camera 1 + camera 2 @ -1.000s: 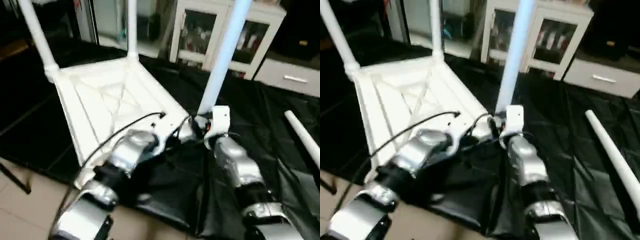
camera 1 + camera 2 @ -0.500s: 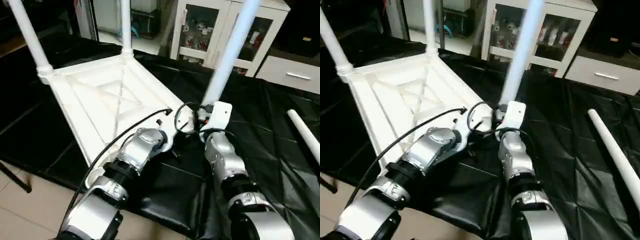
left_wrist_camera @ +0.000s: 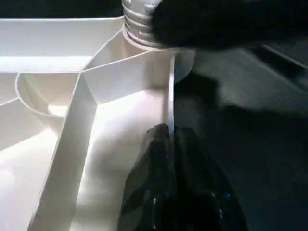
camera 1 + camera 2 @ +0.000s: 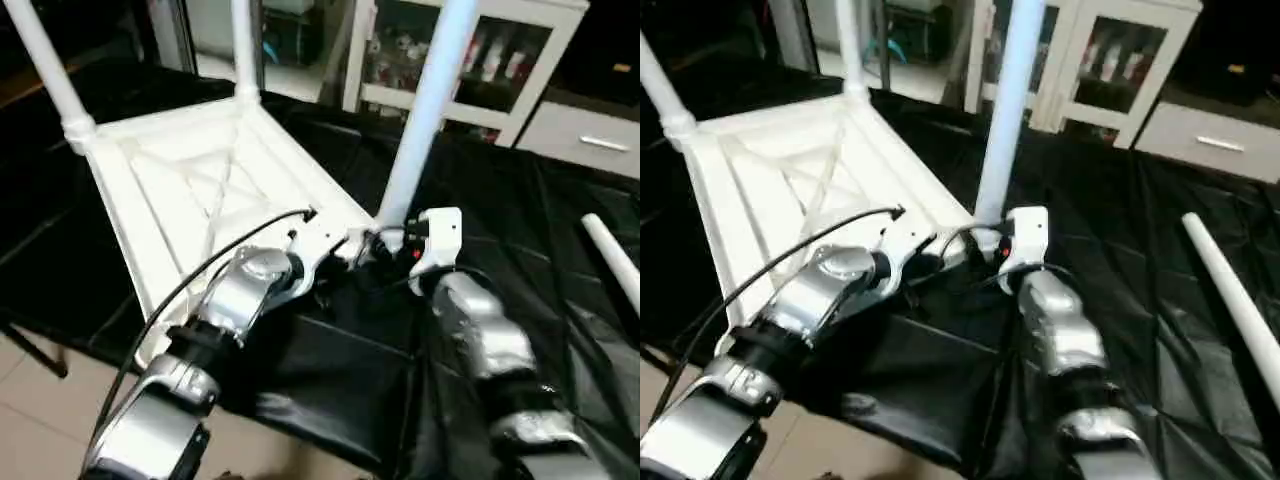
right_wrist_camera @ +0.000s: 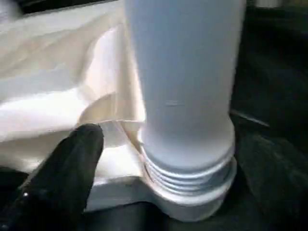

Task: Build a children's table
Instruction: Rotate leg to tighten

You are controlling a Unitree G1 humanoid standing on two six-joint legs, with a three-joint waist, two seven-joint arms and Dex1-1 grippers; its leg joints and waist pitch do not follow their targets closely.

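Left wrist view: tabletop (image 3: 96, 86) rim between left pincer (image 3: 171, 139) fingers.

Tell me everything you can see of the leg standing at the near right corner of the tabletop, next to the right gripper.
The leg is a long, smooth white tube, plastic by its look, standing nearly upright and leaning slightly, its top beyond the frame. Its ribbed threaded end sits in the round corner socket of the upturned tabletop, with a few thread rings still exposed, so it may not be fully screwed home. The right gripper stands open around its base, one black finger just beside the tube, not clearly touching it.
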